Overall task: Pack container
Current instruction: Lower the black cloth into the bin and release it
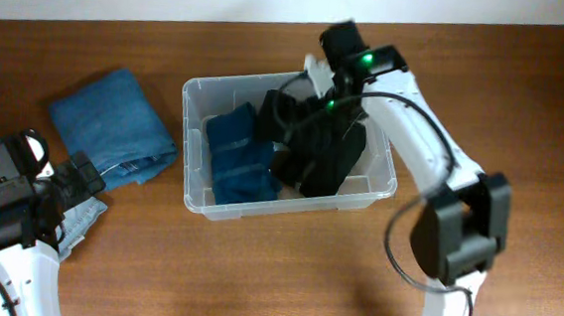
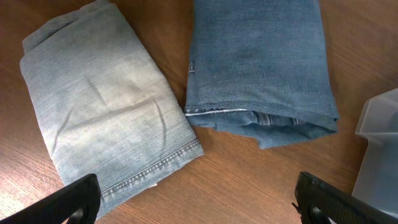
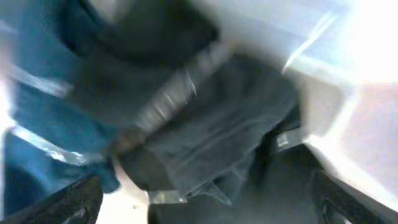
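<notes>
The container, a clear plastic tub, stands mid-table; its corner also shows in the left wrist view. Inside lie folded dark blue jeans on the left and a black garment on the right. My right gripper hangs over the tub's back. In the blurred right wrist view its fingers are wide open over the black garment, with the dark blue jeans at left. My left gripper is open and empty above the table, near folded light jeans and mid-blue jeans.
The mid-blue jeans lie left of the tub. The light jeans lie partly under my left arm at the lower left. The right arm's base stands at the lower right of the brown wooden table.
</notes>
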You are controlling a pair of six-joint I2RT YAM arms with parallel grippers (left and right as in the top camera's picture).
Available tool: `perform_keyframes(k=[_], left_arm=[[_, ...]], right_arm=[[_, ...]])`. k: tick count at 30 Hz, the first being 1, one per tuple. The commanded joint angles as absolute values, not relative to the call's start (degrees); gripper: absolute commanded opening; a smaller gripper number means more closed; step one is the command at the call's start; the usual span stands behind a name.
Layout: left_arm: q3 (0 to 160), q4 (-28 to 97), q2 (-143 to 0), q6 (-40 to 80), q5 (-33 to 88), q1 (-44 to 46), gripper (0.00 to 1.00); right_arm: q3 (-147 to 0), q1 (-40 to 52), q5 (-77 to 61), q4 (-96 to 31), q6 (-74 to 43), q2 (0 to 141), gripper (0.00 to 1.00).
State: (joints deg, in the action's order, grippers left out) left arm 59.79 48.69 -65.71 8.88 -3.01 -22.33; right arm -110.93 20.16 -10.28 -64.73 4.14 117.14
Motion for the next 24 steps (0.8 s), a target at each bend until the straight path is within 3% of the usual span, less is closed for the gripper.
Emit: perform_keyframes(k=[1,4,6,16,24], left_arm=[[61.01,48.75,-65.67,9.39,-2.35,-22.68,0.99],[61.01,48.75,-65.67,9.39,-2.35,-22.68,0.99],[61.01,48.75,-65.67,9.39,-2.35,-22.68,1.00],[61.01,48.75,-65.67,9.39,-2.33,-22.68,1.00],[61.01,48.73,-65.67,9.39,-2.35,-22.68,0.99]], right_arm=[[-114.45,22.81,-7.42,-62.70,4.82,110.00,0.96],[-114.15,24.40,-7.46,-62.24,5.58,111.57,0.38],[-113.62,25.36,-7.40,-62.13,5.58,114.02,0.19],[-113.25,25.80,-8.51,-61.63,5.56,135.55,0.19],[-120.88,25.76,-3.84,-68.53,5.56,126.23,0.18]])
